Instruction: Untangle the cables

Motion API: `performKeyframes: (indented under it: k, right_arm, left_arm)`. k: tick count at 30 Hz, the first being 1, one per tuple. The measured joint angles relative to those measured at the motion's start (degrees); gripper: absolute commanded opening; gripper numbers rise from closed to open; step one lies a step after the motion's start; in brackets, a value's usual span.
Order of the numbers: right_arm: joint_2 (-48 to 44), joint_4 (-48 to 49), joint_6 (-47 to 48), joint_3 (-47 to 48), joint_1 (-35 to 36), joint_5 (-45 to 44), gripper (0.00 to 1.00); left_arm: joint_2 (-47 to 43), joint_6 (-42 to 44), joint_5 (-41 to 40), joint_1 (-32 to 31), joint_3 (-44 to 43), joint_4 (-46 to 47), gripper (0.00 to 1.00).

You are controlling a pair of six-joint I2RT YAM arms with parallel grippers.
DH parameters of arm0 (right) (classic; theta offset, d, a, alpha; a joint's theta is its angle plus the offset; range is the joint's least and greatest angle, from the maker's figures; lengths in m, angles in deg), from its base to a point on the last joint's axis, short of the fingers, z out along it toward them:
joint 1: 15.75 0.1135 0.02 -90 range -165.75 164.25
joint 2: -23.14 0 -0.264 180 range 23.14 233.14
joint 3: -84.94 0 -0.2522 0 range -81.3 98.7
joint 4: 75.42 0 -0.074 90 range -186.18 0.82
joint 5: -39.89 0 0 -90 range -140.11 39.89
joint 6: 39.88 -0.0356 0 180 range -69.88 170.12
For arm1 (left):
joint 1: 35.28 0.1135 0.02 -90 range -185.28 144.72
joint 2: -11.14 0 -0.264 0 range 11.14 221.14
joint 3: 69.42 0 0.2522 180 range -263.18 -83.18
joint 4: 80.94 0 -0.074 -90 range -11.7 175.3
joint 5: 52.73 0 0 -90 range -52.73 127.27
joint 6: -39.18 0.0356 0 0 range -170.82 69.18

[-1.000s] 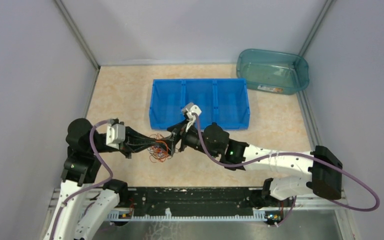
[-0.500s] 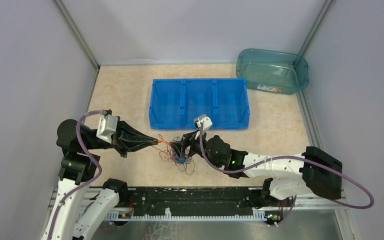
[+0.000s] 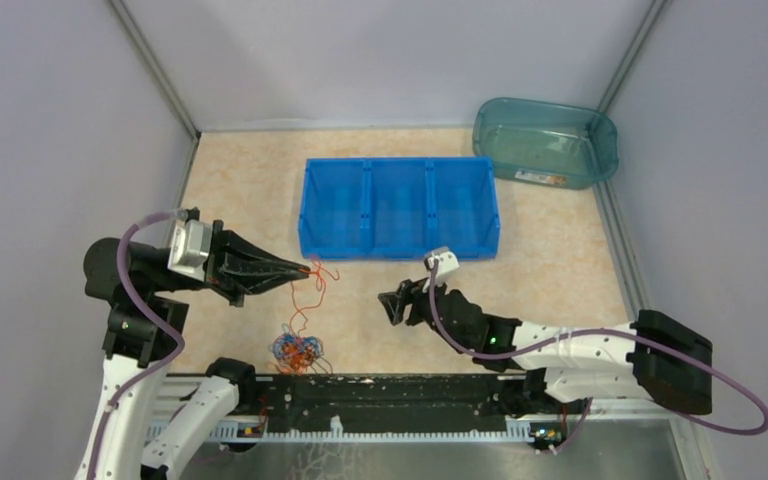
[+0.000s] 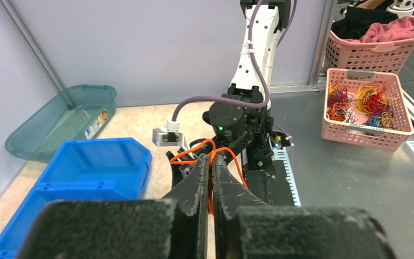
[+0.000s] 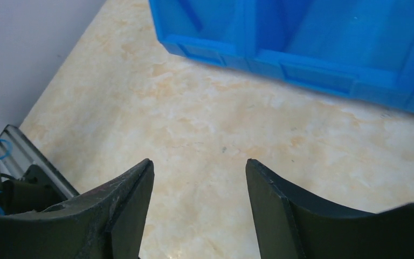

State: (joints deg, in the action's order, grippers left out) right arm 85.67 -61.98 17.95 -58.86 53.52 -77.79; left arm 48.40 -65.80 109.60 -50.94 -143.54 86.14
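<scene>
Top external view: the left fingers (image 3: 298,268) are pinched shut on one orange cable (image 4: 211,183), held above the worktop (image 3: 250,190) near its left edge. The strand hangs down toward the tangle (image 3: 298,350) of orange and blue cables at the near edge. The right fingers (image 5: 132,197) gape wide above the worktop, in front of the blue bin (image 3: 400,205).

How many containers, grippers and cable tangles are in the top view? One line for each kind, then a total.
Containers: 2 (blue bin, teal tub)
Grippers: 2 (left gripper, right gripper)
Cable tangles: 1 (cable tangle; the left gripper holds one orange cable)
Total: 5
</scene>
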Motion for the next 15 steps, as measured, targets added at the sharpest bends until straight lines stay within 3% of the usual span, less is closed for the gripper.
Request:
performKeyframes:
  k: [8,12,15]
  right_arm:
    - [-8.2,-5.4,-0.8,-1.9,0.0,-2.3,0.70]
    - [-13.6,-5.5,2.4,-0.9,0.0,1.4,0.79]
    - [-14.3,-5.7,6.1,3.4,0.0,6.9,0.91]
  left_arm:
    - [0.5,4.4,-1.1,0.0,0.4,-1.4,0.10]
    - [0.5,6.3,-1.1,0.0,2.5,-3.0,0.10]
    - [0.6,7.6,-0.9,0.0,3.8,-4.5,0.10]
